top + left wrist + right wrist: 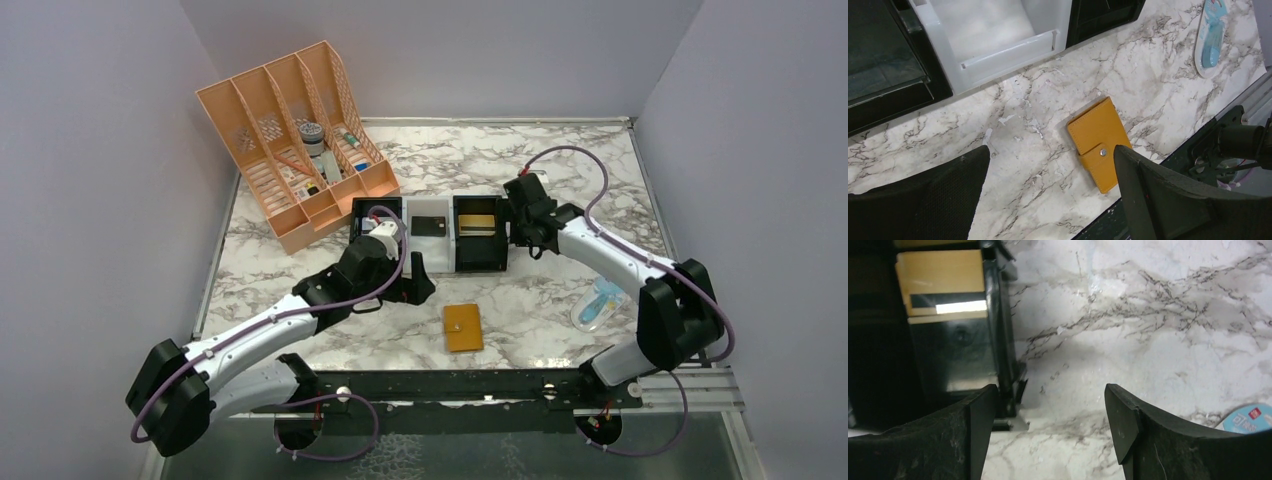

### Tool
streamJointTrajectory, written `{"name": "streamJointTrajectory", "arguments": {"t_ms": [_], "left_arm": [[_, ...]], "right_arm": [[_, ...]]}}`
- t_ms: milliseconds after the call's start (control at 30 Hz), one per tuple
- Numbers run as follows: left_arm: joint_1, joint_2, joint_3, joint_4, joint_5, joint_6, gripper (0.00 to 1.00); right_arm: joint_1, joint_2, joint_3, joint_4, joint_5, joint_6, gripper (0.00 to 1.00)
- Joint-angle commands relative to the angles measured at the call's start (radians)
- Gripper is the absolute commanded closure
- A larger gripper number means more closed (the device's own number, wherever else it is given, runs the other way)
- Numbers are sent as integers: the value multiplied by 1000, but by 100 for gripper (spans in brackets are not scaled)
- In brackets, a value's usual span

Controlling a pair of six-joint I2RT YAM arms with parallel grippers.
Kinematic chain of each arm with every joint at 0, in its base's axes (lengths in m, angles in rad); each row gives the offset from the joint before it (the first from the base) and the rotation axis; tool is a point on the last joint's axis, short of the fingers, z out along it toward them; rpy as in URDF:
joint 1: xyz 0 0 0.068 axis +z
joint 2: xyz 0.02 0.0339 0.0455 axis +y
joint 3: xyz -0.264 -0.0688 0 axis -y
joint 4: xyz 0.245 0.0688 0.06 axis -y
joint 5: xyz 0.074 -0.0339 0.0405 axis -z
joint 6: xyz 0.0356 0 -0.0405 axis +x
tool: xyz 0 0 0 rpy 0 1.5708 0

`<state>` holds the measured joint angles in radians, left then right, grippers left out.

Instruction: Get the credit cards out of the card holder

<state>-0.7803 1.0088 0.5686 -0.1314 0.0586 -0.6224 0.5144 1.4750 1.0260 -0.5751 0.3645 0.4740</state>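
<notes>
Lying shut on the marble table point(540, 170) with its snap tab fastened, one card holder point(462, 328) is seen at 6 o'clock from the single white tray point(432, 250). Its inside is hidden, so no credit cards can be counted. Two black bins are counted beside the tray: the left bin point(362, 212) is partly covered by the left arm, and the right bin point(480, 250) holds one tan flat piece point(940, 285) with a dark stripe, near the wrist view's top edge. One small dark object point(430, 226) in the tray cannot be made out. The left gripper point(1050, 150) is spread wide and empty, at 10 o'clock from the holder and apart from it. The right gripper point(1050, 390) is likewise spread and empty at the right bin's 3 o'clock edge. One clear-blue packet point(597, 303) lies at 3 o'clock from the holder
</notes>
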Motion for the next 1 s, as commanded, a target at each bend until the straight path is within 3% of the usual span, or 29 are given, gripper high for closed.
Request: {"name": "streamJointTrajectory", "arguments": {"t_ms": [0, 333, 633, 967], "left_arm": [[-4, 47, 61, 12, -29, 5, 3], [-12, 108, 32, 69, -3, -35, 4], [-79, 91, 15, 86, -40, -76, 6], [-150, 70, -22, 109, -105, -123, 6]], "right_arm": [[-58, 86, 46, 112, -62, -91, 22], [-157, 150, 47, 172, -132, -162, 27], [-168, 59, -67, 183, -180, -143, 31], [-168, -63, -189, 189, -244, -124, 43]]}}
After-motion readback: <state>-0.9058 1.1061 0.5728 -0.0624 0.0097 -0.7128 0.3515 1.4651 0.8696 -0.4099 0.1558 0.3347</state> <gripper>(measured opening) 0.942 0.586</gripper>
